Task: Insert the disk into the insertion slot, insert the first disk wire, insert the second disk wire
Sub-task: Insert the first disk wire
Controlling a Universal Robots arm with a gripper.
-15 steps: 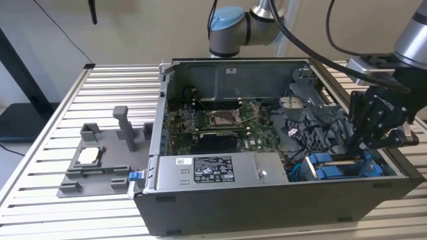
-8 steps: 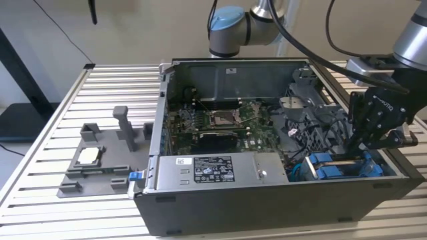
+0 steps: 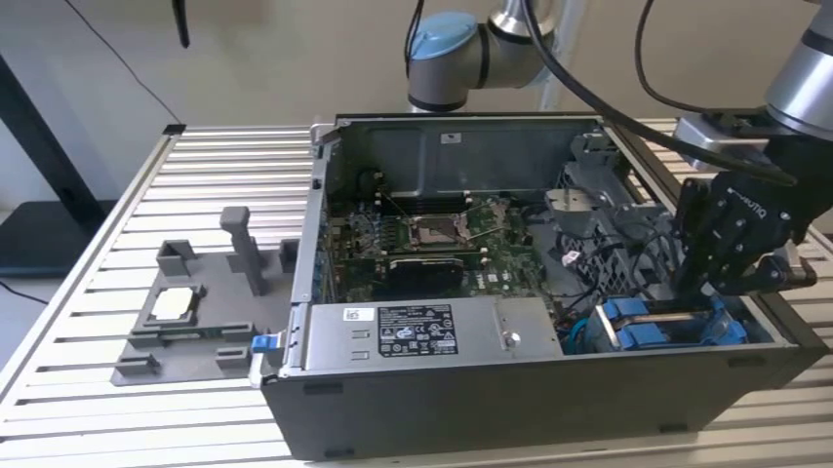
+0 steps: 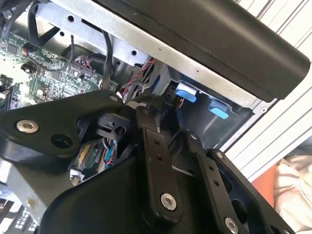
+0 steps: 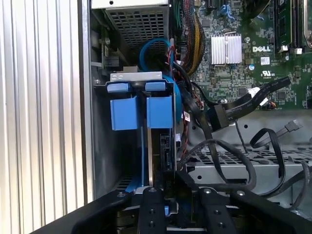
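The disk (image 5: 163, 151), seen edge-on, dark with a blue carrier, is gripped by the gripper (image 5: 173, 202) fingers (image 5: 151, 214) at the blue-railed insertion slot (image 3: 638, 330), lower right of the exterior view.

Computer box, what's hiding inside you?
A green circuit board, black cables and blue plastic carriers standing in the insertion slot. The claw covers part of that slot, so its bottom is hidden.
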